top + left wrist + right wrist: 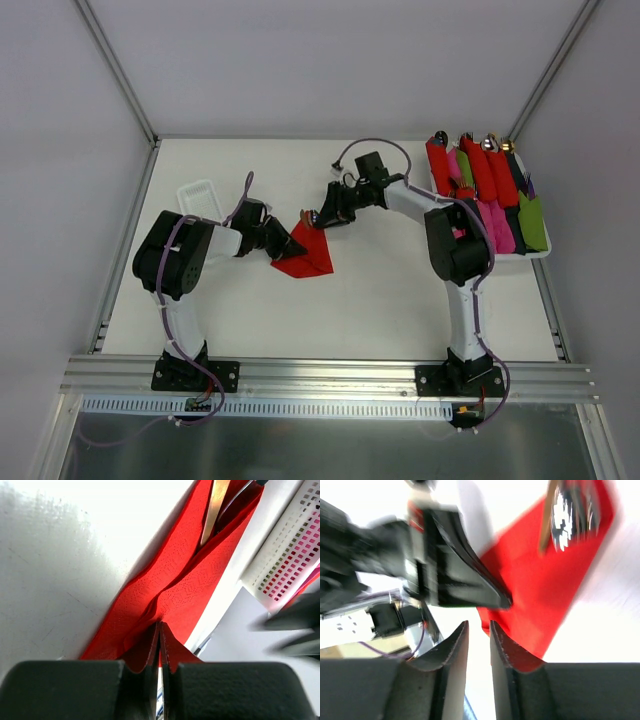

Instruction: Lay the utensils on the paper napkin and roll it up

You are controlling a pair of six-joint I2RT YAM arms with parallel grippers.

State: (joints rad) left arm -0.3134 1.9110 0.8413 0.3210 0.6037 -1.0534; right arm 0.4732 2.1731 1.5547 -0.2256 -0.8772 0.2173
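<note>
The red paper napkin (310,256) lies folded over mid-table. My left gripper (289,242) is shut on its left edge; in the left wrist view the fingertips (152,645) pinch a fold of the napkin (170,590). A slim metal utensil handle (215,505) lies inside the fold, and a shiny utensil tip (313,215) sticks out at the napkin's far end. My right gripper (322,217) is over that far end, its jaws a narrow gap apart with nothing between them. In its blurred view (479,630) the napkin (545,580) and utensils (567,515) lie just beyond.
A white tray (545,250) at the right edge holds several red, pink and green rolled bundles (480,170). A small white basket (200,197) stands at the back left. The tray's perforated wall shows in the left wrist view (290,550).
</note>
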